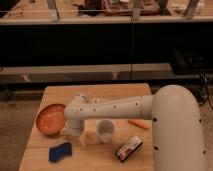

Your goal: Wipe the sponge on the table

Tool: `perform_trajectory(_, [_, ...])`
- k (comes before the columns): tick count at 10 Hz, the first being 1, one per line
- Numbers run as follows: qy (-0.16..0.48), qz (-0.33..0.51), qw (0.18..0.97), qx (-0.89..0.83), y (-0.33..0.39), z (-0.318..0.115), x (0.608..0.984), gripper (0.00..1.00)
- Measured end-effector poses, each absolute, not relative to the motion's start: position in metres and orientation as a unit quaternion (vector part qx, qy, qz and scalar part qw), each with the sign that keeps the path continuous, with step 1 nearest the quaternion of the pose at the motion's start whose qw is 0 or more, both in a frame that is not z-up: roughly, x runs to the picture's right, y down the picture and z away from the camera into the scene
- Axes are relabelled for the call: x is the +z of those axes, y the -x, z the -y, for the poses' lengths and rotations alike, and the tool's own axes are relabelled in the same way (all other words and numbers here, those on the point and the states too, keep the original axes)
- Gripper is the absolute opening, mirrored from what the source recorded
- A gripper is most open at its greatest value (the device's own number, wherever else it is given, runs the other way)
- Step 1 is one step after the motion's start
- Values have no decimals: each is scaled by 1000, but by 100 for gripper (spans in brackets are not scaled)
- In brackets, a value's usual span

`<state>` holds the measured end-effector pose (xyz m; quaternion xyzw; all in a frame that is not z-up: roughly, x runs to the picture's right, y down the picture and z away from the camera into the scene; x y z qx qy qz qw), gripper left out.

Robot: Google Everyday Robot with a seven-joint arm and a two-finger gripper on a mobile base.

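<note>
The deep-blue sponge [60, 151] lies flat on the light wooden table [115, 92], close to its front left corner. My white arm reaches in from the right across the tabletop. At its end the gripper [70, 132] points down, just right of the orange bowl [50, 119]. It hangs above and slightly right of the sponge, a short gap apart from it. Nothing shows in its grasp.
A white cup [105, 131] stands right of the gripper. A black-and-white box [128, 148] lies near the front right, and a thin orange item [138, 124] sits behind it. Dark shelving runs behind the table.
</note>
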<state>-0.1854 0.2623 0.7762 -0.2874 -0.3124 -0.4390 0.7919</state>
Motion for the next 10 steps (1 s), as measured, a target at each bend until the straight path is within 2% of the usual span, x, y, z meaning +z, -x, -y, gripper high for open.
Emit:
perform_trajectory(2, [275, 305, 815, -409, 197, -265, 767, 80])
perform_trajectory(5, [266, 248, 860, -357, 210, -267, 757, 80])
perform_trajectory(8, [324, 181, 900, -229, 204, -271, 758, 80])
perform_trajectory(10, [362, 171, 900, -172, 199, -274, 757, 80])
